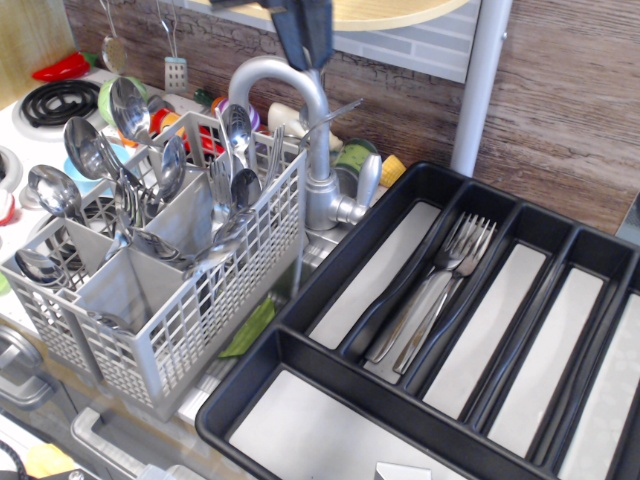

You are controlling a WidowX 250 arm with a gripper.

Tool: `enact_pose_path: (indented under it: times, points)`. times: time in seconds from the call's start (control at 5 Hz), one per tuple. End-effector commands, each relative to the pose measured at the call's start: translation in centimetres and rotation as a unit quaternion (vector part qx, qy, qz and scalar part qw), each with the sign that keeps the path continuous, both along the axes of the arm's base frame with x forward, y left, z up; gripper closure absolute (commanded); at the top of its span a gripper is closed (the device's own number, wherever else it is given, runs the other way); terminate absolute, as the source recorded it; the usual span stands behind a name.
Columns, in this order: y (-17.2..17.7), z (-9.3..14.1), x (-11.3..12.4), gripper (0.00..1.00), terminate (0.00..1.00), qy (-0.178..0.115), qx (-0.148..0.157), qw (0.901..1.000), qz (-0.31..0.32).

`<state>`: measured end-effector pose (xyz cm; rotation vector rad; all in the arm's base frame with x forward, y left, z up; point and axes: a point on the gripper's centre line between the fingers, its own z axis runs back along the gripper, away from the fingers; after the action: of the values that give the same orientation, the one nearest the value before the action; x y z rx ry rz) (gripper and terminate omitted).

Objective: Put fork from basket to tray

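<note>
Overhead, the dark gripper point(305, 35) hangs near the top edge above the faucet — whether its jaws hold anything cannot be told. Two shiny steel forks point(435, 290) lie in the black plastic tray point(300, 345) beside the light grey perforated basket point(190, 300); any fork carried should be lowered tines-aligned into that same narrow compartment.

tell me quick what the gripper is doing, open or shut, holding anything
Gripper: only its dark tip shows at the top edge above the faucet; the jaws look closed, but whether they hold a fork cannot be told.

End effector point(305, 30) cropped at top; blurred
</note>
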<state>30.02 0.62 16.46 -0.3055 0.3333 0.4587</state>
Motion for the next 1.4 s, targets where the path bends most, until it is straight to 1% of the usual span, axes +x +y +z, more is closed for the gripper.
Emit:
enact_pose_path:
  times: [0.0,0.2,0.4,0.6,0.8,1.0,1.2]
  points:
    - [-3.1,1.1,2.3,1.00,0.00,-0.027,-0.022,0.9994,0.006]
    - [-4.3,0.6,2.8,1.00,0.00,-0.031,-0.010,0.9995,0.006]
    - [-4.5,-1.8,3.3,1.00,0.00,-0.013,-0.005,0.9996,0.025]
    - [-4.2,-4.9,3.4,1.00,0.00,-0.044,0.002,0.9990,0.004]
    - [-3.9,-6.6,3.6,1.00,0.00,-0.046,-0.025,0.9986,0.003]
    - [-4.0,-7.8,3.8,1.00,0.00,-0.048,-0.043,0.9979,0.009]
    - [-3.7,-8.4,3.4,1.00,0.00,-0.032,-0.069,0.9968,0.024]
